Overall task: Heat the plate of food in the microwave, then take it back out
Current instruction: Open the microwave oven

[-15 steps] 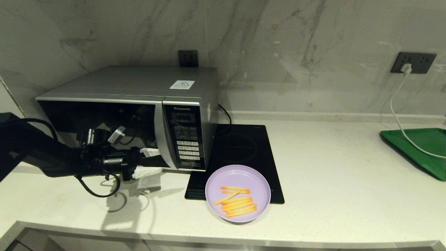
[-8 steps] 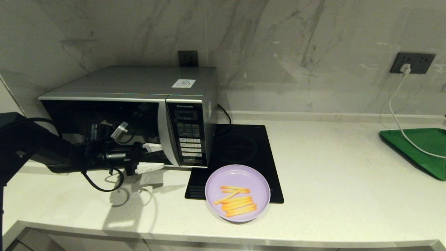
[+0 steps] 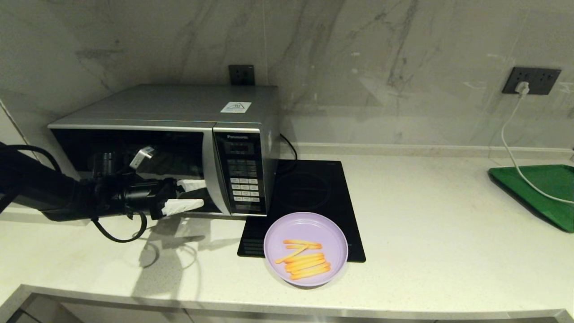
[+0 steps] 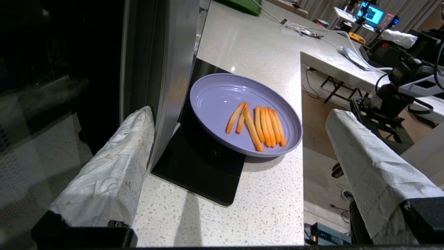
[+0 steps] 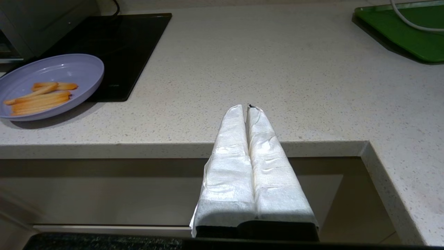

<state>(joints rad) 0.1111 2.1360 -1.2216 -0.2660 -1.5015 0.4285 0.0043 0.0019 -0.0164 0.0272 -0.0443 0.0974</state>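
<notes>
From the head camera, the left arm reaches level across the counter [image 3: 426, 233] from the left side, its left gripper [image 3: 190, 195] spread wide and holding nothing, right in front of the dark glass door of the microwave [image 3: 179, 139], close to the curved silver handle strip [image 3: 210, 172]. The microwave door is shut. The plate of food [image 3: 306, 249] sits to the right of the microwave, resting partly on the front of the black hob [image 3: 309, 193] and partly on the counter, with orange-yellow fries [image 3: 305, 260] lying in its near half. A green tray [image 3: 545, 190] lies at the far right, with a white cable across it.

The left wrist camera shows what the head camera cannot: one wrapped finger [image 4: 114, 166] lies beside the handle strip, while the other [image 4: 371, 166] stands well apart from it. The lilac plate lies between them, farther off.

The right wrist camera shows the right gripper [image 5: 248, 111] above the counter's front edge, its wrapped fingers pressed together on nothing. This arm does not appear in the head view.
</notes>
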